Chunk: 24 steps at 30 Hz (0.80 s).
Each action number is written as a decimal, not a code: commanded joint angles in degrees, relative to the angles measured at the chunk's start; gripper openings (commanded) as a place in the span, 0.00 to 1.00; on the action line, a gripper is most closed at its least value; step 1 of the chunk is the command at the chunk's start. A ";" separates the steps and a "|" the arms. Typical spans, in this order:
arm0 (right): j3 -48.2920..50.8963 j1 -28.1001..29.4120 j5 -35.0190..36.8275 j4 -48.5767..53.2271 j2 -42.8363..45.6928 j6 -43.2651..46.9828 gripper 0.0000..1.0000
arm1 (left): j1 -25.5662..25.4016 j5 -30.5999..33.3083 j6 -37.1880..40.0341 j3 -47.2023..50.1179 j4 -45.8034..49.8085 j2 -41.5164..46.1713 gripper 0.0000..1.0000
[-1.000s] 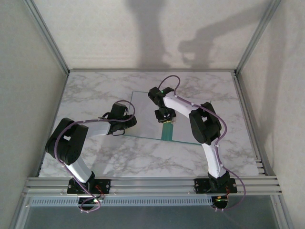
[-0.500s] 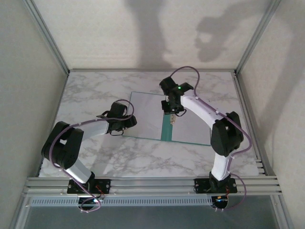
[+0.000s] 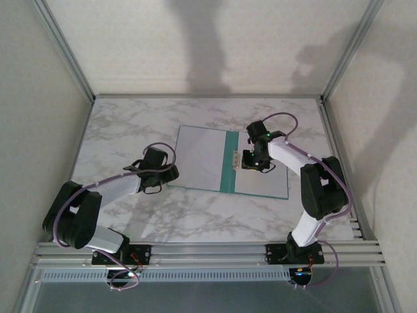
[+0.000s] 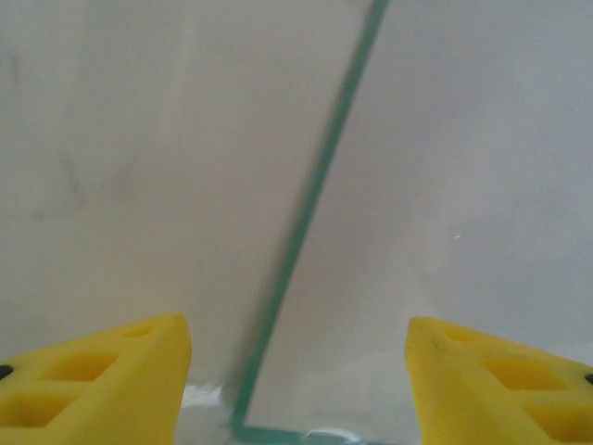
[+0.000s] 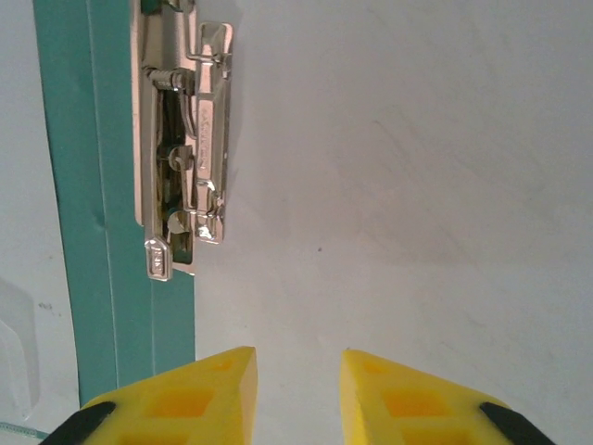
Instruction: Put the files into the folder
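The folder's (image 3: 228, 163) near-left corner was framed by the open left tool (image 4: 296, 334); the right tool (image 5: 298, 362), slightly parted and empty, was poised over the right leaf.

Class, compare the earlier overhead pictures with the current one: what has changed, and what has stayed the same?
The right gripper moved rightward from over the spine of the folder to above its right leaf, slightly open and holding nothing. The left gripper drew back slightly at the folder's left edge, open. The folder and its sheets stayed put.
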State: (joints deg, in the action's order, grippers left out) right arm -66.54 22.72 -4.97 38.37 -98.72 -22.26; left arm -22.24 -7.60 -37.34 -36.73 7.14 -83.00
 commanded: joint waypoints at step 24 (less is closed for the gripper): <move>2.56 -2.41 -3.81 -4.27 -0.15 -1.01 0.31 | 2.22 -10.33 -4.22 8.69 -8.72 3.82 0.37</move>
State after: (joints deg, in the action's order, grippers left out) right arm -64.27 20.75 -7.79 34.02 -98.70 -22.31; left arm -20.75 -15.51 -40.47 -29.04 0.89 -78.65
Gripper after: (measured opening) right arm 0.310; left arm 0.381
